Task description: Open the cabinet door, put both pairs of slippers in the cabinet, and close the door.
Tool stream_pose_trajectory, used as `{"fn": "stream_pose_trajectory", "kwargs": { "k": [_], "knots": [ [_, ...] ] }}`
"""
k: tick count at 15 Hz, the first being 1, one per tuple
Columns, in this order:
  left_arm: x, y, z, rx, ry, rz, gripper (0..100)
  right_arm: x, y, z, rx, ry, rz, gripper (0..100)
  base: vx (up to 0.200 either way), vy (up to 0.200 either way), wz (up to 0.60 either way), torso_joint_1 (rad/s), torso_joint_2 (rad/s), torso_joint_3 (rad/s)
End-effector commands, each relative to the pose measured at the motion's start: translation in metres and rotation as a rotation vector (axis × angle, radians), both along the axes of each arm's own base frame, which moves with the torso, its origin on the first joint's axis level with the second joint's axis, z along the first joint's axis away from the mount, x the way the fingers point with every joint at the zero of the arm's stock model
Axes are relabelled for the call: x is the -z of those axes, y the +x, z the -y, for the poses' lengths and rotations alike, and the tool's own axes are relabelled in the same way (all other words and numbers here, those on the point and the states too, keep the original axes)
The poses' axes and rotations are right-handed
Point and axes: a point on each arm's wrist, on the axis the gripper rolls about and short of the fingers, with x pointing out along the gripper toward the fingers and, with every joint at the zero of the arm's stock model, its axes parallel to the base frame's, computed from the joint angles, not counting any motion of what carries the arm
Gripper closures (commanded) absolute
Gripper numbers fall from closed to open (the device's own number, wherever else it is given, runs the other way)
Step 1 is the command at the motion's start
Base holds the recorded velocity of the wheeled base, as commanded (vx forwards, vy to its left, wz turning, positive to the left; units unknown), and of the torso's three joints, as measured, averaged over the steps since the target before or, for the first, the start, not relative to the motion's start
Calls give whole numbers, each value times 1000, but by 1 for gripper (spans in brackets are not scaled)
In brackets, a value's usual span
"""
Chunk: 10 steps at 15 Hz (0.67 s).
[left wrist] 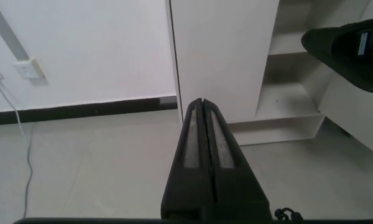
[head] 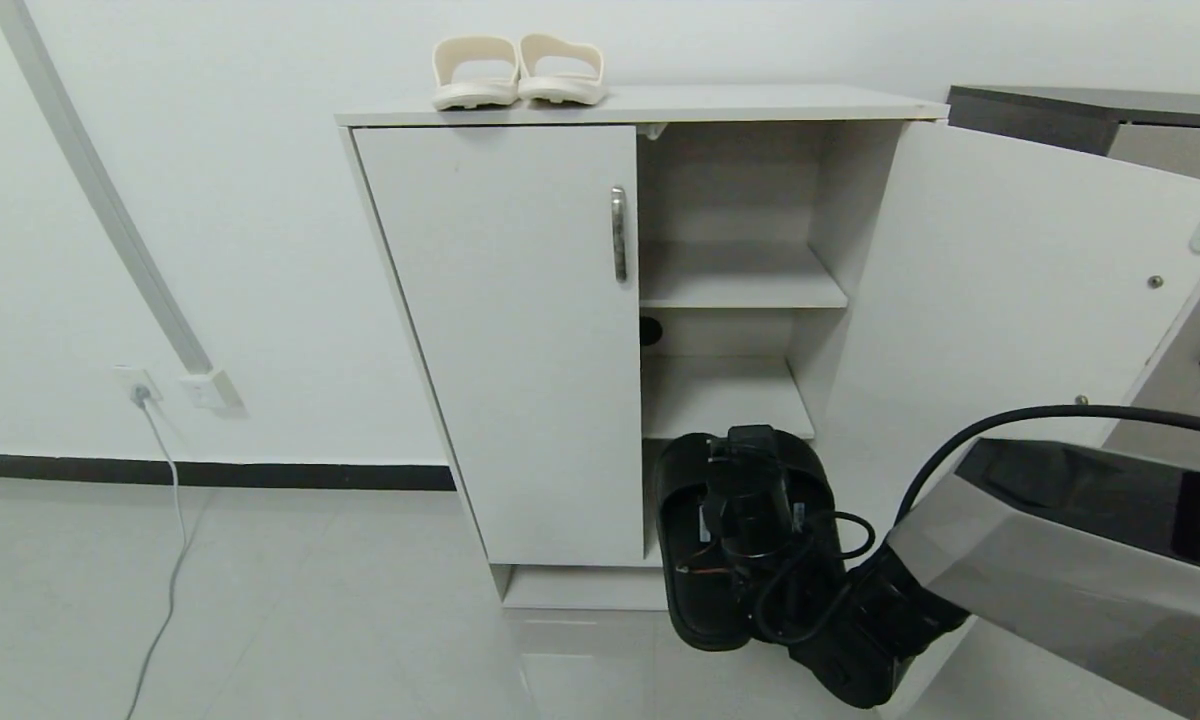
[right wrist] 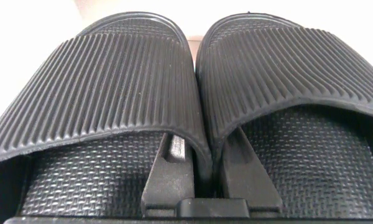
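1. Now the right end effector [right wrist: 202, 180] is clamped on the black slippers [head: 688, 560] — one finger inside each, pinching their adjoining walls together.
2. That pair hangs just before the lowest open compartment of the cabinet [head: 660, 103].
3. Its right door [head: 1010, 290] stands wide open; the left door [head: 500, 330] is shut.
4. Cream slippers [head: 478, 85] sit side by side on the cabinet top.
5. The left end effector [left wrist: 202, 109] — fingers pressed together — hovers over the floor [left wrist: 99, 168].

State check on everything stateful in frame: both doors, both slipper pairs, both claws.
right cabinet door: open wide
left cabinet door: shut
black slippers: gripped as a pair, not yet shelved
beige slippers: side by side on the cabinet top
left claw: shut, empty
right claw: shut on the black slippers' inner edges
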Motion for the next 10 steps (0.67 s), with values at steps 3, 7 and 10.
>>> {"fn": "stream_pose_trajectory", "kwargs": {
  "k": [3,7,10],
  "knots": [
    [0,0,0,-1,-1,-2,100,27,20,-17,-29,10,-1,100,0,0,0,0,0,0],
    [0,0,0,-1,-4,-2,100,44,36,-13,14,5,-8,100,0,0,0,0,0,0],
    [0,0,0,-1,-7,-4,100,50,48,2,106,-25,-7,100,0,0,0,0,0,0]
  ]
}}
